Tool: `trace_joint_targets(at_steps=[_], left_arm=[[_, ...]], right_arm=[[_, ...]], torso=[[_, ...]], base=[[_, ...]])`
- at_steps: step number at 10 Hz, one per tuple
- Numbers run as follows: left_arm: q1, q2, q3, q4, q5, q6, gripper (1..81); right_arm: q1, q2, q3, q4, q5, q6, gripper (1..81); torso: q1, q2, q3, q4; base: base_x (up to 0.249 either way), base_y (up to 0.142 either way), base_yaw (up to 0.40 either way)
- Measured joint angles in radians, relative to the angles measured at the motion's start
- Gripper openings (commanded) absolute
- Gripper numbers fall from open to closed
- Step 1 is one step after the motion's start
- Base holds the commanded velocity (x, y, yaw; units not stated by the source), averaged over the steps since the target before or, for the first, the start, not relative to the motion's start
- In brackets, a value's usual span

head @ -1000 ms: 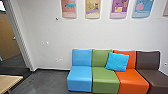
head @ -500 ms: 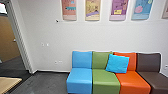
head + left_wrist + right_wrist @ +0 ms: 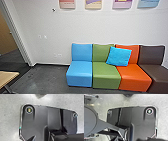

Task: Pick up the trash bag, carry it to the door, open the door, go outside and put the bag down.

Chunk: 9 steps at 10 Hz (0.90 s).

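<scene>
Wht wall, 4 pstrs, 4 seats, 1 cushion

In the left wrist view, the robot's body shows as a wide dark plate with rounded corners, a pale-ringed round fitting set at one of them, and a thick dark bar beside it. In the right wrist view, a grey jointed bar angles over the same sort of plate.
</scene>
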State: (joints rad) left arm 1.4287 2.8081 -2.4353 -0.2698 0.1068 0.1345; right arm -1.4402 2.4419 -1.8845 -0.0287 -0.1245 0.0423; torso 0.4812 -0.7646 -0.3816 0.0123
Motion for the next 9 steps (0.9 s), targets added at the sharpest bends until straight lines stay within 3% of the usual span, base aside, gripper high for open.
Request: trace_joint_targets(at_steps=[4, 9], left_arm=[[-0.082, -0.027, 0.019, -0.043, 0.048, 0.0, 81.1], [-0.183, -0.041, 0.024, -0.091, 0.138, 0.0, 81.1]], right_arm=[[0.047, -0.068, 0.067, 0.031, 0.0, 0.003, 81.1], [0.086, -0.097, 0.12, 0.077, -0.007, 0.003, 81.1]], torso=[[0.085, -0.132, -0.126, 0.0], [0.187, -0.295, -0.145, 0.0]], base=[[0.0, 0.0, 0.0], [0.0, 0.0, 0.0]])
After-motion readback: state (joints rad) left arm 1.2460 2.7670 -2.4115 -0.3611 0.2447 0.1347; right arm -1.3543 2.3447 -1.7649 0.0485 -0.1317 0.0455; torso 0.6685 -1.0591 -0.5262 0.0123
